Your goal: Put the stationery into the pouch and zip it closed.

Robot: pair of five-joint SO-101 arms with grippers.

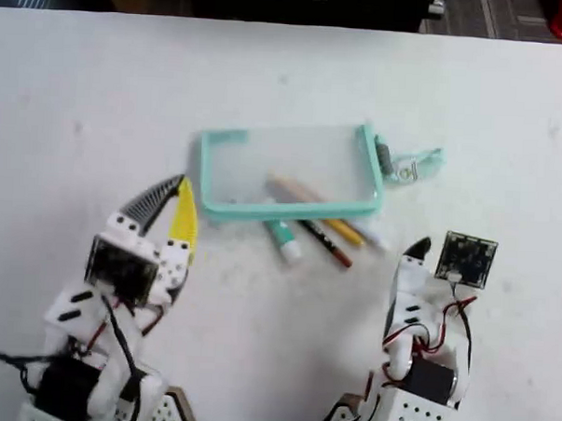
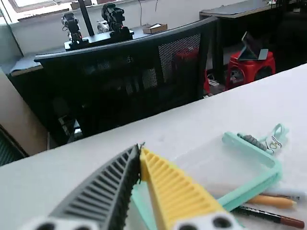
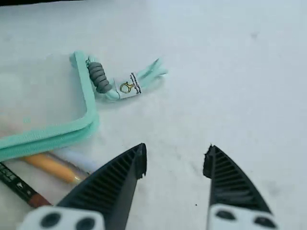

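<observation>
On the white desk point(image 1: 287, 71) the mint-edged pouch point(image 1: 292, 164) lies centrally, pens point(image 1: 322, 236) poking from its near edge: filling looks half done, zipping not begun. The left claw point(image 1: 178, 184) is closed beside the pouch; the right claw point(image 3: 175, 155) gapes, empty. The right wrist view shows the grey zip pull point(image 3: 98, 76); the left wrist view adds a black chair point(image 2: 124, 72) beyond.

- Bare desk point(image 1: 257, 340) lies open between my two arms, on the near side of the pouch point(image 1: 265, 158).
- My left fingers point(image 1: 184, 216), pressed together, sit just beside the pouch's near corner, and nothing stands between them.
- Pens point(image 1: 322, 233) poke out along the pouch's near edge, lying between that edge and my right fingers point(image 3: 115, 177).
- My right fingers stand apart over bare desk; the zip strap point(image 3: 139, 81) lies beyond them, unobstructed.
</observation>
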